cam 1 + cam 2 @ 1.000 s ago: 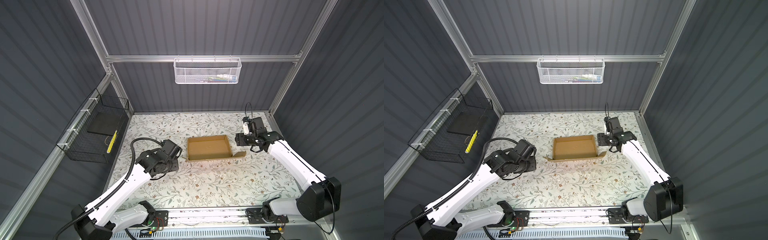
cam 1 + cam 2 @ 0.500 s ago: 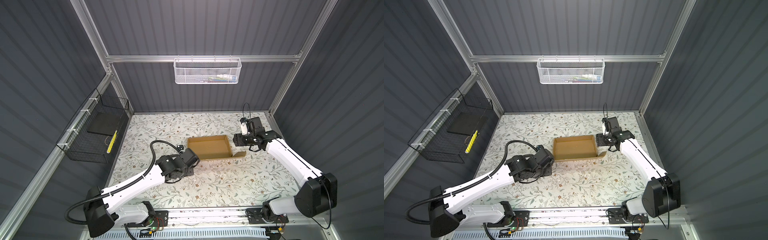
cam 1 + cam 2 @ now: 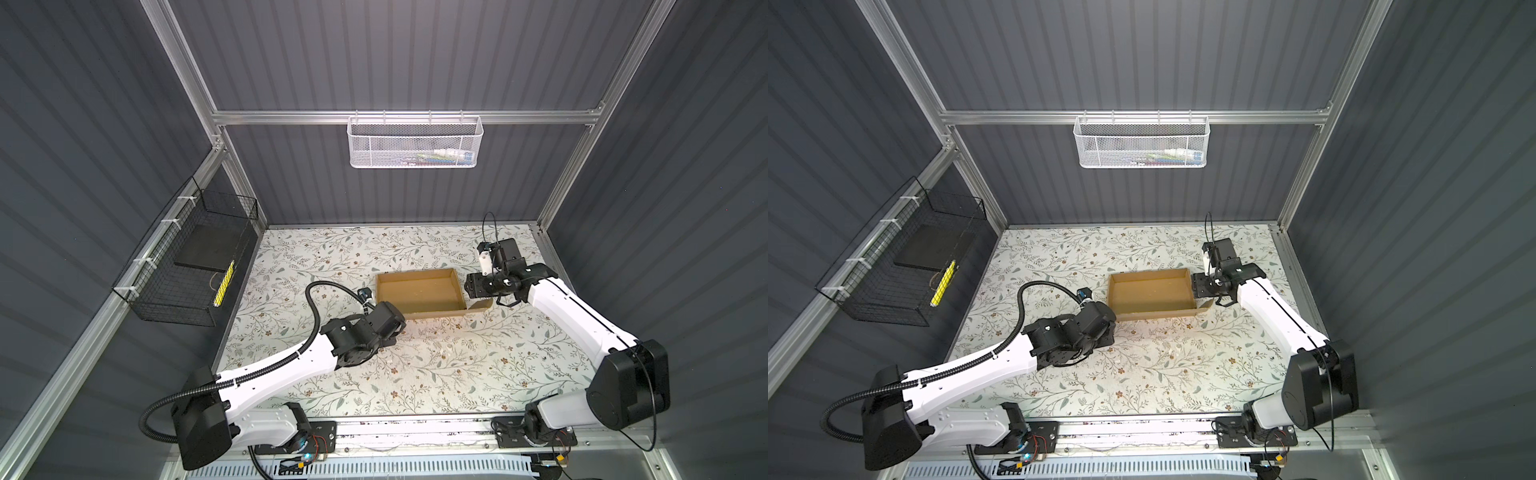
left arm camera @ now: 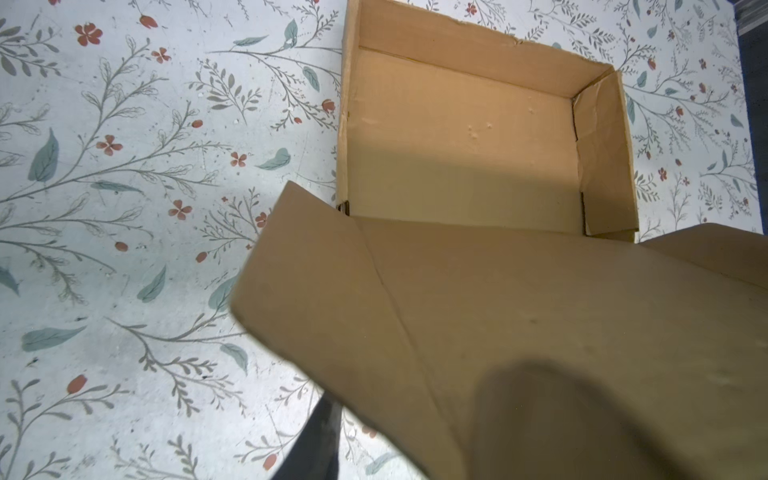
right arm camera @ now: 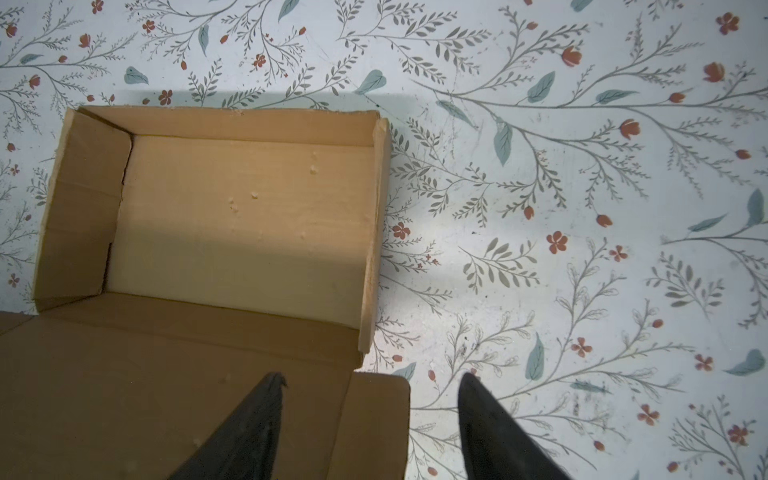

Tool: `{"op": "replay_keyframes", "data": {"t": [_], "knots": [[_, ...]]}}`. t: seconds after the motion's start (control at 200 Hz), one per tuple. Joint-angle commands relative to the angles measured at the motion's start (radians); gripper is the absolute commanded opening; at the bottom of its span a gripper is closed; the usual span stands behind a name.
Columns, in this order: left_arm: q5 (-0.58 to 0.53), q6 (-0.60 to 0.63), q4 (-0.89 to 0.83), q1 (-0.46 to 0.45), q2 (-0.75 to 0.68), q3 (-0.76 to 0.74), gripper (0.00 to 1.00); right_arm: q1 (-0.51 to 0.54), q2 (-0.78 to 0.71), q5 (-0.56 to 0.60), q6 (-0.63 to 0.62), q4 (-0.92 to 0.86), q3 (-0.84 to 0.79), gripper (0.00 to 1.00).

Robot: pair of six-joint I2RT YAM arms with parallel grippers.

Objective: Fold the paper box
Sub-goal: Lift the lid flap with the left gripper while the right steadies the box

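The paper box sits mid-surface as an open tray with its walls upright, seen in both top views, and its lid flap hangs off the near edge. My left hand is at the flap's left corner. One finger shows under the raised cardboard, but I cannot tell if the hand is pinching it. My right hand has its fingers apart, straddling the small corner tab above the floral surface.

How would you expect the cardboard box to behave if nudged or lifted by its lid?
The paper box looks empty and thin-walled: probably light, apt to slide. Its creased lid flap likely bends at the hinge first.
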Motion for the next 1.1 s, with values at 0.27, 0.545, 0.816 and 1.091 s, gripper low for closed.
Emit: {"op": "replay_keyframes", "data": {"t": [0.27, 0.545, 0.816, 1.091], "knots": [[-0.081, 0.022, 0.145, 0.041, 0.045, -0.012, 0.37, 0.001, -0.084, -0.047, 0.004, -0.018, -0.089, 0.65], [-0.084, 0.045, 0.212, 0.089, 0.087, 0.012, 0.37, 0.017, -0.128, -0.072, 0.010, -0.015, -0.130, 0.63], [-0.077, 0.069, 0.253, 0.135, 0.119, 0.032, 0.37, 0.064, -0.131, -0.073, 0.017, -0.017, -0.135, 0.62], [-0.053, 0.105, 0.291, 0.174, 0.156, 0.062, 0.37, 0.122, -0.126, -0.073, 0.036, -0.021, -0.129, 0.61]]}}
